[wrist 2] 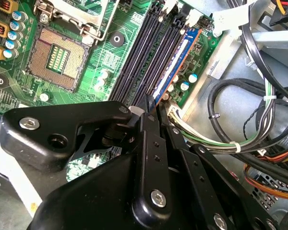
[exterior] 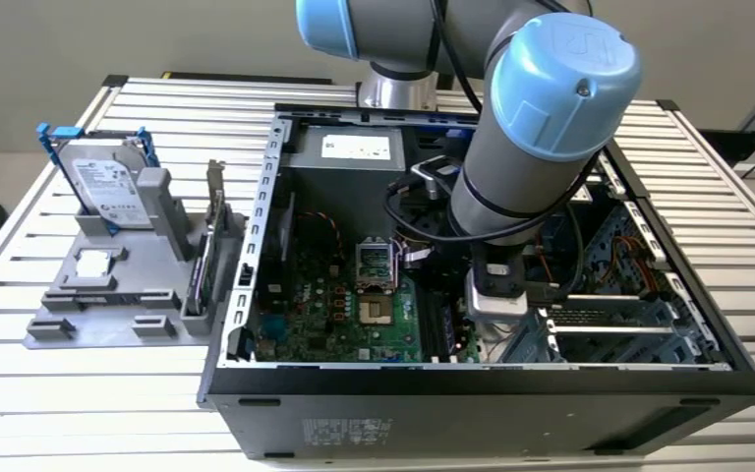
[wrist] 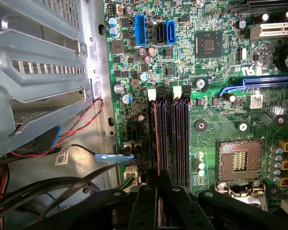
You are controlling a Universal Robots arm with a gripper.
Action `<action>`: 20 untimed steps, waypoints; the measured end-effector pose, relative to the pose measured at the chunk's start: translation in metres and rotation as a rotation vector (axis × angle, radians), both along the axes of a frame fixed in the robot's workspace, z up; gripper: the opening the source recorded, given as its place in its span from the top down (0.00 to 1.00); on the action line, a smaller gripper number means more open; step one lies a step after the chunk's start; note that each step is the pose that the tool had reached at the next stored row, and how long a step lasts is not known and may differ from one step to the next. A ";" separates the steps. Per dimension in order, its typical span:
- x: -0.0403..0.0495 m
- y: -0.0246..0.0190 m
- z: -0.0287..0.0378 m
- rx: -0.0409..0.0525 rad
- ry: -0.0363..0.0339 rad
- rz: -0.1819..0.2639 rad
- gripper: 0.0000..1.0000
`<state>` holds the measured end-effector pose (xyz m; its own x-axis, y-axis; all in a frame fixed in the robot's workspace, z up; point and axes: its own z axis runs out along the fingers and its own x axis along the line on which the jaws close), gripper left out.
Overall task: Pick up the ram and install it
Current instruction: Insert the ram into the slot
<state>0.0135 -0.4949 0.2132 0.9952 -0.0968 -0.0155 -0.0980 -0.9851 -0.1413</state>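
The ram [wrist 2: 180, 60] is a narrow dark stick with a blue label face. It stands on edge along the outermost memory slot of the green motherboard [wrist 2: 117, 24], next to the case wall. In the first wrist view the ram [wrist: 156, 136] shows edge-on in that same slot. My gripper [wrist 2: 151, 103] is shut on the stick's middle, its black fingers [wrist 2: 153, 143] meeting over the top edge. In the exterior view the gripper [exterior: 495, 313] reaches down into the open computer case [exterior: 483, 383].
Empty dark memory slots [wrist 2: 146, 52] lie beside the ram, with the CPU socket [wrist 2: 55, 57] beyond them. Cable bundles [wrist 2: 240, 120] crowd the case wall side. On a grey fixture outside the case stand a hard drive [exterior: 109, 182] and an upright card [exterior: 216, 231].
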 end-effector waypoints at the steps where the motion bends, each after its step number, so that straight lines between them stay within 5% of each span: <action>1: 0.0000 0.0000 0.0000 0.0000 0.0000 0.000 1.00; 20: -0.0003 0.0000 0.0010 0.0015 0.0000 0.002 1.00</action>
